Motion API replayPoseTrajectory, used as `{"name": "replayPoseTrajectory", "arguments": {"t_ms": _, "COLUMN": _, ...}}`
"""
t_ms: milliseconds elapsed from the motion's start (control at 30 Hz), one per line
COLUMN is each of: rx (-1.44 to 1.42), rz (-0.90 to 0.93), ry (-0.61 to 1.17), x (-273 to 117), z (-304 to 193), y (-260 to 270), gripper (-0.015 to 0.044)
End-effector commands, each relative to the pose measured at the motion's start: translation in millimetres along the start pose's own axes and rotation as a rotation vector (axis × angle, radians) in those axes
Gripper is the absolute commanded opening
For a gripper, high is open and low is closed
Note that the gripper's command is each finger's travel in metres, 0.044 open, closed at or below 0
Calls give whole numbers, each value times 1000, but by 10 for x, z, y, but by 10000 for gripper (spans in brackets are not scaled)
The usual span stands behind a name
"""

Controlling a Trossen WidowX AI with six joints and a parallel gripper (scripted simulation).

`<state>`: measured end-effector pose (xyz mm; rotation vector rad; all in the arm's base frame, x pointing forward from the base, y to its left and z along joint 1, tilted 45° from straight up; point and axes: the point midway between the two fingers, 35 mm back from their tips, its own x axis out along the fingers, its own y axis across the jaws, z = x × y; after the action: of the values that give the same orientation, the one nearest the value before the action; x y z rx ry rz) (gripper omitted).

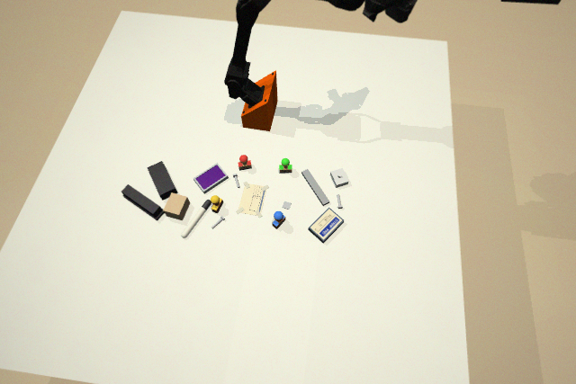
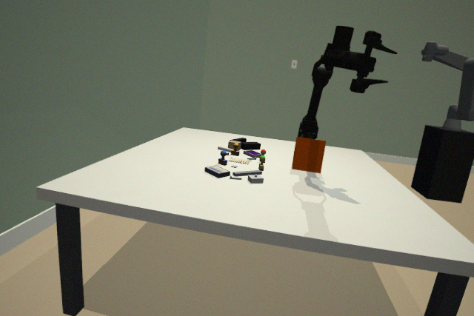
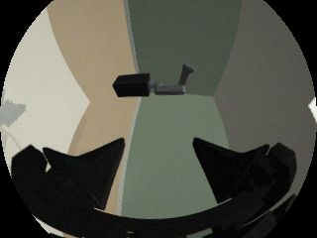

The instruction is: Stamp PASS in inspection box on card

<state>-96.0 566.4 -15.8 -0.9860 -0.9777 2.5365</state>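
Note:
My gripper is open and empty, raised high and far from the card and stamps. The pale card lies taped at its corners; its box and any print are too small to read. The purple ink pad lies open beside it. Four stamps stand upright around the card: red, green, yellow and blue. I cannot tell which one says PASS.
Near the pad are two dark blocks, a tan block and a white marker. A grey bar, a small grey block, a labelled tin and several screws lie about. The orange base holds the arm.

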Motion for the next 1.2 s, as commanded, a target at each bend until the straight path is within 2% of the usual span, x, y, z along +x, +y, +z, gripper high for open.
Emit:
{"name": "replayPoseTrajectory", "arguments": {"t_ms": 0, "rx": 18, "rz": 2, "ry": 8, "x": -15, "z": -23, "y": 12, "gripper": 374}}
{"name": "replayPoseTrajectory", "arguments": {"t_ms": 200, "rx": 604, "rz": 36, "ry": 284, "x": -558, "z": -671, "y": 500, "gripper": 216}}
{"name": "replayPoseTrajectory", "arguments": {"t_ms": 233, "rx": 713, "rz": 35, "ry": 337, "x": -670, "z": -769, "y": 609, "gripper": 211}}
{"name": "replayPoseTrajectory", "arguments": {"t_ms": 433, "rx": 1301, "rz": -15, "ry": 642, "x": -1341, "z": -1165, "y": 1286, "gripper": 211}}
{"name": "replayPoseTrajectory", "arguments": {"t_ms": 667, "rx": 1834, "rz": -134, "ry": 970, "x": -2033, "z": -1278, "y": 2016, "gripper": 211}}
{"name": "replayPoseTrajectory", "arguments": {"t_ms": 933, "rx": 2346, "rz": -366, "ry": 1400, "x": -2805, "z": -1076, "y": 2831, "gripper": 211}}
{"name": "replayPoseTrajectory", "arguments": {"t_ms": 1167, "rx": 2641, "rz": -664, "ry": 1839, "x": -3417, "z": -602, "y": 3441, "gripper": 211}}
